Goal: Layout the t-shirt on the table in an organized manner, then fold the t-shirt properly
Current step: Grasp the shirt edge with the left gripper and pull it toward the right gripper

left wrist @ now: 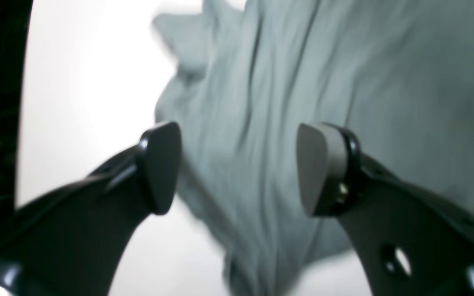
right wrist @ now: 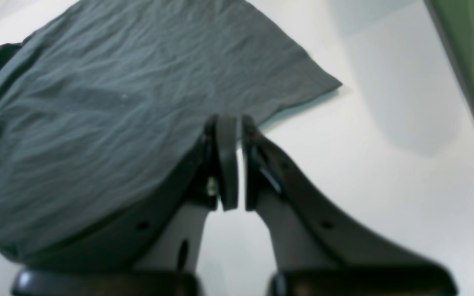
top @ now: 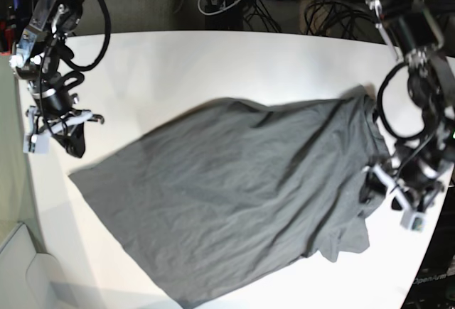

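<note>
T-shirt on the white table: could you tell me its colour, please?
Plain dark charcoal-grey cotton t-shirt; clearest in base view.

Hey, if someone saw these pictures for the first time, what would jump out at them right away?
The dark grey t-shirt dominates, spread rumpled and slanted across the middle of the white table. The left end effector stands open high above the cloth's bunched edge. The right end effector is shut beside the shirt's far corner, over bare table, holding nothing.
</note>
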### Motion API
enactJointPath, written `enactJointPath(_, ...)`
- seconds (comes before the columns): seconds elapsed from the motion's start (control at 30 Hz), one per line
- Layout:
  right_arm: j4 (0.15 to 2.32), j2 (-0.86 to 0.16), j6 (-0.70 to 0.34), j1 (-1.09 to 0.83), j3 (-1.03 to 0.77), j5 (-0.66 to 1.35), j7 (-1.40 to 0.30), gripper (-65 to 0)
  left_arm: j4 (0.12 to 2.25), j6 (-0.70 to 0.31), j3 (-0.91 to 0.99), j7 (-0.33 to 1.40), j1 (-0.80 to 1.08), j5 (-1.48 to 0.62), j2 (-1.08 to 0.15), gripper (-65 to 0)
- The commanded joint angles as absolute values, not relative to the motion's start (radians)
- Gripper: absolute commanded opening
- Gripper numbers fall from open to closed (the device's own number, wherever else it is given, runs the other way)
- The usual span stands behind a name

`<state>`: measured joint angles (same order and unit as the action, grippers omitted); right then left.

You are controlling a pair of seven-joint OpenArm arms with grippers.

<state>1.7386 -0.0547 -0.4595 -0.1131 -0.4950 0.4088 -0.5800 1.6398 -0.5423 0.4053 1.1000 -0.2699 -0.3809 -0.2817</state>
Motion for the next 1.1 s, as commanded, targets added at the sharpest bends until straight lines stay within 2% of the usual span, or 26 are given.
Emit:
enactJointPath(0.0, 1.756, -0.065, -0.466, -0.105, -0.496, 0.427, -0.570, -61.3, 1.595, -0.542, 0.372, 1.056, -0.332, -0.352, -0.289, -22.1)
enactJointPath(0.27, 1.771, -0.071, -0.466, -0.136, -0.498, 0.427, -0.598, -61.4, 1.056, -0.542, 0.134, 0.739, -0.542, -0.007, -0.217, -22.5)
enactJointPath(0.43, 1.801, -0.071, -0.466, -0.153, -0.498, 0.427, -0.598, -61.4, 0.816, -0.530, 0.182, 0.641, -0.602, 0.174, -0.176, -25.9)
enactJointPath(0.5, 1.813, -0.073, -0.466, -0.154, -0.498, 0.426, -0.598, -61.3, 0.768, -0.466, 0.226, 0.630, -0.602, 0.220, -0.179, -30.1)
enactJointPath(0.6, 1.819, -0.088, -0.466, -0.153, -0.498, 0.426, -0.598, -61.3, 0.751, -0.378, 0.275, 0.639, -0.595, 0.265, -0.200, -39.9)
enactJointPath(0.7, 1.822, -0.093, -0.466, -0.151, -0.498, 0.426, -0.599, -61.3, 0.751, -0.367, 0.275, 0.727, -0.536, 0.297, -0.225, -50.2)
enactJointPath(0.8, 1.821, -0.093, -0.466, -0.145, -0.498, 0.426, -0.599, -61.3, 0.757, -0.367, 0.275, 0.805, -0.475, 0.325, -0.222, -56.8)
enactJointPath(0.93, 1.821, -0.094, -0.483, -0.143, -0.498, 0.426, -0.599, -61.3, 0.794, -0.369, 0.271, 0.903, -0.390, 0.305, -0.173, -60.8)
enactJointPath(1.07, 1.821, -0.091, -0.624, -0.143, -0.496, 0.426, -0.599, -61.3, 0.934, -0.369, 0.271, 0.989, -0.311, 0.308, -0.088, -60.9)
